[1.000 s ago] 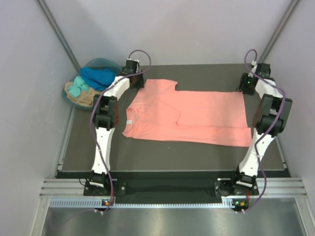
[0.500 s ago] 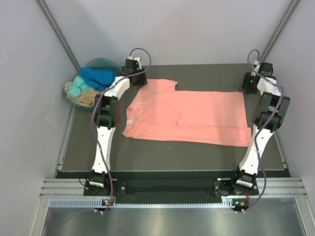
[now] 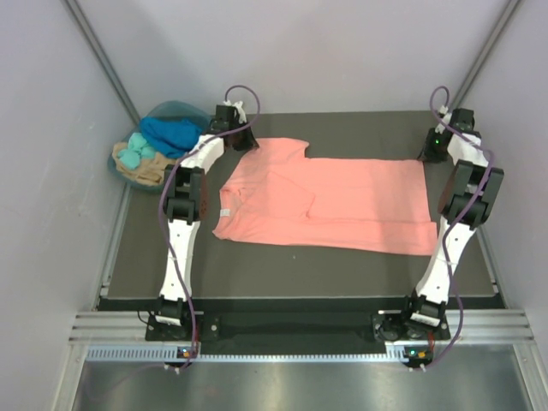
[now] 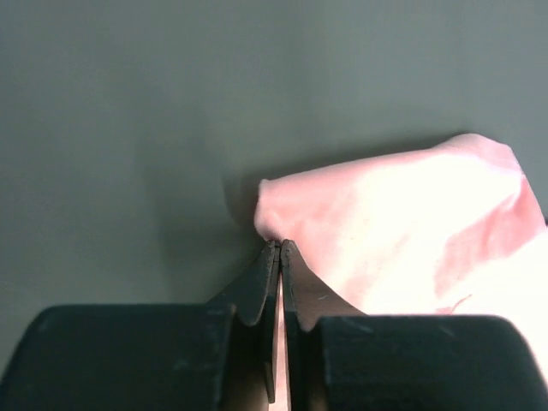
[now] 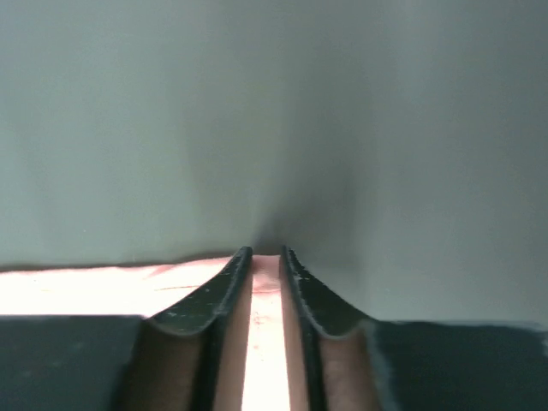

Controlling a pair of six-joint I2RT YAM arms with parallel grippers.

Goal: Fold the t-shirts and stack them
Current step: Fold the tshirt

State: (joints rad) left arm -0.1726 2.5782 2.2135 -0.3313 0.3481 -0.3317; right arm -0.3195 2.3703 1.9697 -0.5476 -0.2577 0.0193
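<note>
A salmon-pink t-shirt (image 3: pixel 342 201) lies spread flat on the dark tabletop (image 3: pixel 282 265). Its collar end points toward the left arm and its hem runs down the right side, close to the right arm. One sleeve sticks out at the far edge, and the other appears to be folded in over the chest. The left hand (image 3: pixel 246 142) sits at the shirt's far left corner. In the left wrist view, its two fingers (image 4: pixel 257 287) are pressed together with a thin fold of pink cloth pinched between the tips, and the fabric bunches up just beyond them. The right hand (image 3: pixel 428 157) sits at the far right corner, at the hem. The right wrist view shows its fingers (image 5: pixel 224 287) drawn close, with only a narrow slit between them. Pink cloth fills that slit, so this hand is about to grip the shirt's edge, with bare tabletop beyond the tips. Both arms reach well forward from their bases. Off the tabletop at the far left lies a heap of clothes (image 3: pixel 154 145) in blue, teal and tan, well apart from the spread shirt.
</note>
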